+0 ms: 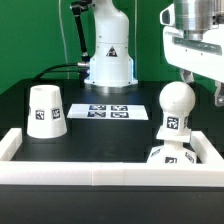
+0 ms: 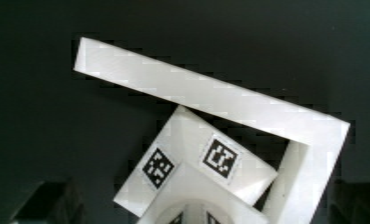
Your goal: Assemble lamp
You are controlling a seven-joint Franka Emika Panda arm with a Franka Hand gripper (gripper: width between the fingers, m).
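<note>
Exterior view puts the ball-shaped bulb [image 1: 176, 105] upright on the flat square base [image 1: 168, 157], near the table's front edge toward the exterior view's right, just inside the white rim [image 1: 100, 170] that fences the work surface. The bulb's long axis stands vertical, its round head uppermost. The gripper [image 1: 200, 85] hangs above it and a little toward the exterior view's right, so the bulb lies below the fingers and slightly to the exterior view's left of them; nothing is between them, and they are spread wide open. Wrist view shows a tagged white part [image 2: 196, 158] and the rim's corner [image 2: 200, 90] below the camera. The tapered shade [image 1: 45, 111] stands mouth down, well apart, toward the front-left corner. Behind it, mid-table, lies the marker board [image 1: 108, 111].
</note>
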